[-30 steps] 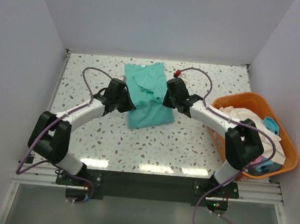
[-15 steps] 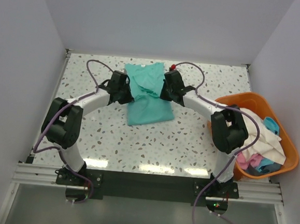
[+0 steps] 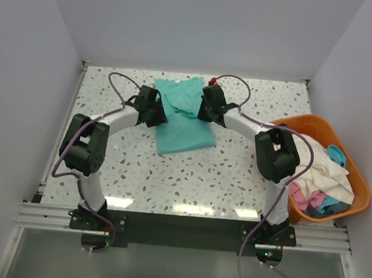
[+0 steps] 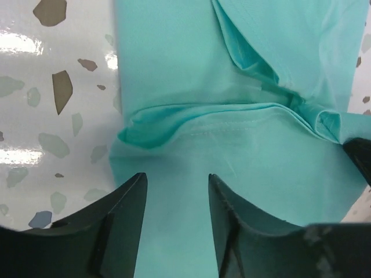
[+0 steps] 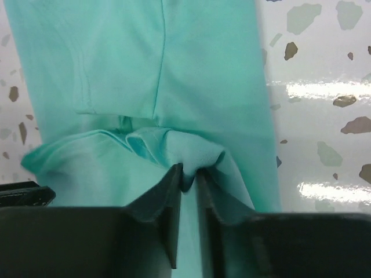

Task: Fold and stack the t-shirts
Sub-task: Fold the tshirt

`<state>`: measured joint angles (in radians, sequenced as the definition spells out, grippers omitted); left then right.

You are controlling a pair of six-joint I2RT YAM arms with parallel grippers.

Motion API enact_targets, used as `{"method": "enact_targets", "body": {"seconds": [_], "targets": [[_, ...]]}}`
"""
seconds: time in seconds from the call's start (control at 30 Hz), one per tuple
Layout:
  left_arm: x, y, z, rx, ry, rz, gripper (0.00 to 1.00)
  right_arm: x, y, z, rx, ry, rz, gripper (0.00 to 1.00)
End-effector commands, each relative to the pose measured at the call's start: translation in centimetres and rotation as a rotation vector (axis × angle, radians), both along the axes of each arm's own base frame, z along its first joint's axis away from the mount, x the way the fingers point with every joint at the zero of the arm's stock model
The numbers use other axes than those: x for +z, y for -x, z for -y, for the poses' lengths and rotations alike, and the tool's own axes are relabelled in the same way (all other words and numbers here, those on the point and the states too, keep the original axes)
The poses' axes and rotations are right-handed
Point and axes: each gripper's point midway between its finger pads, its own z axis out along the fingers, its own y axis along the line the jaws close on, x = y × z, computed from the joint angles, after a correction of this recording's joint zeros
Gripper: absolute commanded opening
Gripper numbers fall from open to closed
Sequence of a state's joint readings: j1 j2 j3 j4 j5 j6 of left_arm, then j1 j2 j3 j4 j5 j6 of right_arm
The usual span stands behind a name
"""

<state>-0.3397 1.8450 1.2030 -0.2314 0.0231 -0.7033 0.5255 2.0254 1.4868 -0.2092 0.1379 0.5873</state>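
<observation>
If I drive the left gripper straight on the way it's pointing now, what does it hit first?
The left gripper, jaws apart, would most likely meet the raised fold of the soft teal cloth t-shirt just ahead of it; depth is uncertain.

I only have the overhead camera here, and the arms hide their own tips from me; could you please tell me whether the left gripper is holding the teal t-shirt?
Observer: No. In the left wrist view the left gripper is open. Its fingers are apart over the solid teal cloth t-shirt and pinch nothing.
Operator: Thank you. And the right one?
Observer: The right gripper is almost closed, with a bunched fold of the shirt pinched in it.
Operator: Does the cloth lie smooth ahead of the left gripper?
Observer: Not quite. A raised crease runs across the shirt just beyond that gripper.
</observation>
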Motion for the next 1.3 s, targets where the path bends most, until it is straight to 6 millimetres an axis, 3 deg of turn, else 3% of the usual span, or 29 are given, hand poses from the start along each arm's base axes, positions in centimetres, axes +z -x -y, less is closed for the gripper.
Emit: {"method": "enact_targets", "body": {"seconds": [0.0,0.03,0.17,0.2,0.23,0.27,0.3,0.33,0.37,0.4,0.47,0.53,0.57,0.6,0.63,0.67,0.77,0.87,0.97,1.1,1.27], "targets": [[1.5,-2.3,-0.3,0.022,0.004,0.045,0.53,1.9,-2.1,-0.1,-0.021,0.001,0.049,0.25],[1.8,-2.3,-0.2,0.019,0.007,0.050,0.61,1.9,-2.1,-0.1,-0.020,0.005,0.044,0.42],[4.3,-2.0,-0.1,-0.008,0.023,0.104,0.81,4.2,-1.3,0.1,-0.007,-0.008,0.059,0.64],[4.4,-1.6,-0.2,-0.018,0.023,0.106,0.92,4.2,-0.8,0.3,0.000,-0.007,0.056,0.83],[5.6,-1.1,-0.1,-0.031,0.029,0.126,0.99,5.9,-0.4,0.4,0.005,-0.027,0.079,0.94],[5.9,-0.6,0.0,-0.045,0.040,0.127,1.00,5.5,0.4,0.7,0.012,-0.026,0.064,0.99],[5.5,0.3,-0.2,-0.053,0.037,0.115,1.00,5.8,1.2,0.6,0.023,-0.039,0.058,0.99],[6.5,0.9,-0.2,-0.057,0.041,0.133,1.00,5.9,1.9,1.0,0.023,-0.041,0.046,0.99],[5.4,2.2,-0.7,-0.055,0.032,0.104,1.00,6.0,3.3,1.7,0.023,-0.041,0.033,0.99],[6.3,3.0,-0.8,-0.056,0.040,0.122,1.00,5.8,4.3,2.0,0.021,-0.050,0.017,0.99],[4.6,5.6,-1.1,-0.072,0.038,0.070,1.00,5.0,6.9,3.3,0.013,-0.052,-0.007,0.99],[4.9,7.3,-1.1,-0.077,0.056,0.072,1.00,4.1,8.5,4.4,-0.003,-0.044,-0.028,0.99],[4.5,8.1,-1.2,-0.078,0.059,0.066,1.00,2.5,9.8,5.2,-0.011,-0.027,-0.058,0.99],[3.1,9.5,-1.5,-0.081,0.052,0.037,1.00,2.8,10.3,5.7,-0.022,-0.031,-0.048,0.99],[3.4,10.1,-1.2,-0.088,0.064,0.051,1.00,2.4,10.6,6.1,-0.039,-0.024,-0.049,0.99],[2.4,11.1,-1.3,-0.091,0.059,0.027,1.00,1.3,11.4,6.7,-0.047,-0.013,-0.071,0.99],[1.1,12.5,-0.8,-0.106,0.076,0.001,0.99,0.0,11.9,6.7,-0.069,-0.030,-0.099,0.98],[0.5,12.6,0.0,-0.122,0.100,-0.005,0.93,-0.8,11.3,6.6,-0.087,-0.037,-0.102,0.91],[-0.2,12.4,0.6,-0.134,0.109,-0.020,0.79,-1.4,10.7,7.1,-0.120,-0.011,-0.102,0.84],[-1.6,12.4,1.2,-0.142,0.083,-0.052,0.59,-2.4,10.4,7.2,-0.127,-0.002,-0.117,0.65],[-2.8,11.8,0.4,-0.098,0.032,-0.069,0.56,-3.8,10.5,7.0,-0.122,0.002,-0.140,0.62]]}}
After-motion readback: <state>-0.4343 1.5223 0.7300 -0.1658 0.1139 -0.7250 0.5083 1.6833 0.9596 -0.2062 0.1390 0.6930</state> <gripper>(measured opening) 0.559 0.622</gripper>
